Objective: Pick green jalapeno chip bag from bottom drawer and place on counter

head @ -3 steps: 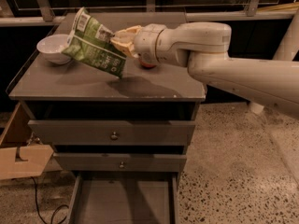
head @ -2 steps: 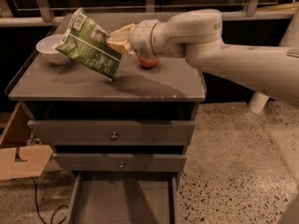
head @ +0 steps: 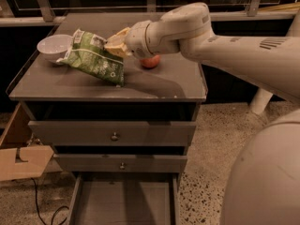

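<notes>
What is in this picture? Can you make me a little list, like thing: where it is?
bag: green, tilted, low end near or on the counter
gripper: above the counter, shut on the bag's top edge
bowl: white, on the counter, left of the bag
apple: on the counter, partly behind the arm
bottom drawer: pulled open, floor showing
upper drawers: two, shut
</notes>
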Motion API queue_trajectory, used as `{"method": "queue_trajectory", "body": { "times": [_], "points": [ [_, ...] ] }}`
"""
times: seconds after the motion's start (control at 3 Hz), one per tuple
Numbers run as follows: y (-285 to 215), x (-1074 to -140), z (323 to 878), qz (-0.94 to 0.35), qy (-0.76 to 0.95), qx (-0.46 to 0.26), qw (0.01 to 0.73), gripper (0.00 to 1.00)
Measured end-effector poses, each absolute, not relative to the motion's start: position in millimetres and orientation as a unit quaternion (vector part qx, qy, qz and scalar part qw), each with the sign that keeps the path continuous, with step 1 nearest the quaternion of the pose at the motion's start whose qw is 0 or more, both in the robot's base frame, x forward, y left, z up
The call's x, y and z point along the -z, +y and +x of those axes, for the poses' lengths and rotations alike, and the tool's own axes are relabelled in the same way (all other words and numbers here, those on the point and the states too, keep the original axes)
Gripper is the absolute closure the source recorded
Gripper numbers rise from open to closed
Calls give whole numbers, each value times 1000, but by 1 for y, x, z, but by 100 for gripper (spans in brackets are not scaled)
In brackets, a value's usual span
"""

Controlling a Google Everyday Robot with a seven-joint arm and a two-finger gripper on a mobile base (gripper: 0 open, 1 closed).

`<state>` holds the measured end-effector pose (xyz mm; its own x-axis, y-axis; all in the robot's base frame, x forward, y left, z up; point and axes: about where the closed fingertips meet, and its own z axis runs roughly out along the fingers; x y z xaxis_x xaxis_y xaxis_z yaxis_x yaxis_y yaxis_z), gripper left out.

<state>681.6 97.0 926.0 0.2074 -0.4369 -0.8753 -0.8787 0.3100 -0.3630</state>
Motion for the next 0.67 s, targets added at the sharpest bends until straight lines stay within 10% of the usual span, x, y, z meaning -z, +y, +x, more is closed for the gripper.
{"method": "queue_trajectory", "body": {
  "times": [0.67],
  "points": [
    [103,-919,687,-561,595,-202,539,81]
  ]
}}
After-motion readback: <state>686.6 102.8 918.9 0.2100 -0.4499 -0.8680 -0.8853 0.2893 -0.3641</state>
